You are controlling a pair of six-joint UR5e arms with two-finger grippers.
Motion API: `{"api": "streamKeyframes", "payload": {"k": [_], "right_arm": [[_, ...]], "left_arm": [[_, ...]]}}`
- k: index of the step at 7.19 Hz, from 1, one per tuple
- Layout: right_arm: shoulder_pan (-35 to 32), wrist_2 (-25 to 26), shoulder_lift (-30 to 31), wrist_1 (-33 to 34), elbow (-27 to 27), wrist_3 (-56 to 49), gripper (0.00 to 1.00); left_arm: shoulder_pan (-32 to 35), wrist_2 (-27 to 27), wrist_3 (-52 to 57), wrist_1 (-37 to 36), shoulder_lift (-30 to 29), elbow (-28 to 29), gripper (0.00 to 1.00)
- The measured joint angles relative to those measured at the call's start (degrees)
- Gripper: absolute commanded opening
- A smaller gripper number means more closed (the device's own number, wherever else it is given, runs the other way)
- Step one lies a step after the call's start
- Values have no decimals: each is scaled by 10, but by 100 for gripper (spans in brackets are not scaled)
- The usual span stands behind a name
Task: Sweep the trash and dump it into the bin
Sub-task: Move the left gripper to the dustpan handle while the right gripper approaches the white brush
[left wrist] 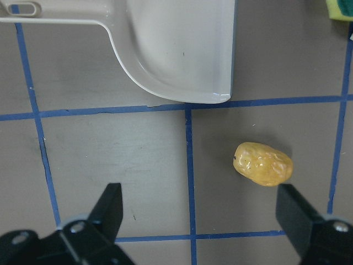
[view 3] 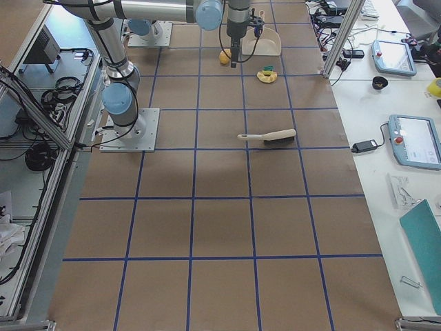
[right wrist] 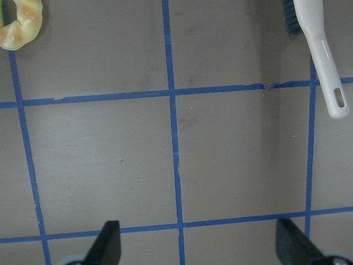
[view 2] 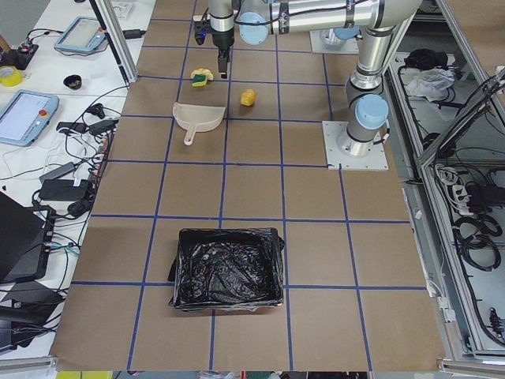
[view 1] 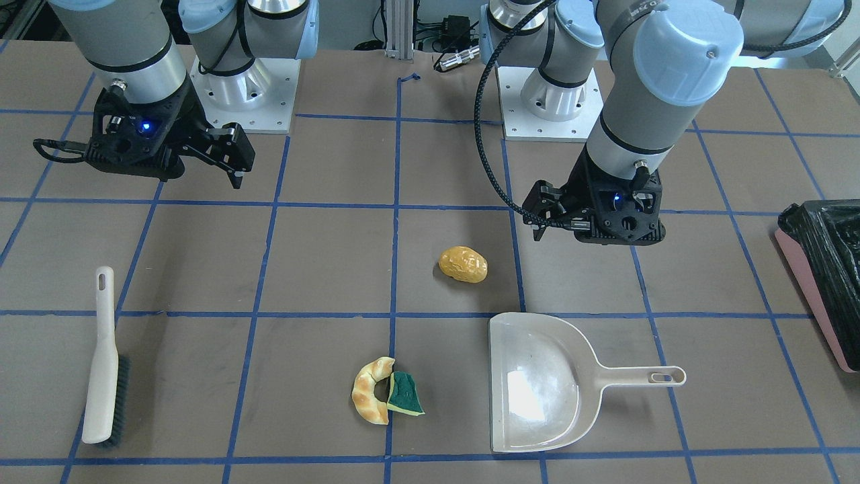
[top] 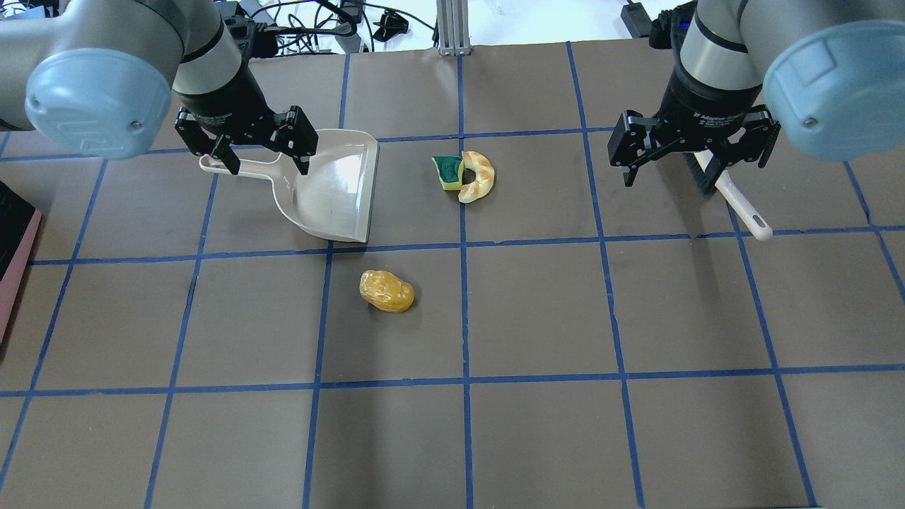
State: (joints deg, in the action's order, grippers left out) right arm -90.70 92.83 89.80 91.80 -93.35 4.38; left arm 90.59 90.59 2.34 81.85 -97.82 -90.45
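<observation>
The trash lies on the table: a yellow potato-like lump [top: 386, 290] [left wrist: 263, 164], and a tan croissant piece [top: 477, 177] touching a green-and-yellow sponge wedge [top: 447, 172]. The bin [view 2: 229, 268], pink-sided with a black bag, stands far out on my left [view 1: 826, 269]. My left gripper [top: 267, 164] is open and empty, above bare table between the beige dustpan [top: 332, 191] and me. My right gripper [top: 696, 162] is open and empty, above bare table, clear of the brush [top: 739, 208]. In the left wrist view the lump lies ahead of the right finger.
The dustpan [view 1: 537, 383] lies flat with its open edge toward the croissant and sponge [view 1: 386, 393]. The white-handled brush [view 1: 104, 363] lies flat on my right side. Blue tape lines grid the brown table [top: 537, 311]. Both arm bases stand at the robot-side edge.
</observation>
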Motion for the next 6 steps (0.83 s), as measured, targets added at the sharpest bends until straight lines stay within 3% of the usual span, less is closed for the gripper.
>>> {"api": "streamKeyframes", "payload": {"k": [6], "right_arm": [[0, -1, -2, 9, 1, -5, 100]], "left_arm": [[-6, 13, -20, 3, 6, -9, 100]]}}
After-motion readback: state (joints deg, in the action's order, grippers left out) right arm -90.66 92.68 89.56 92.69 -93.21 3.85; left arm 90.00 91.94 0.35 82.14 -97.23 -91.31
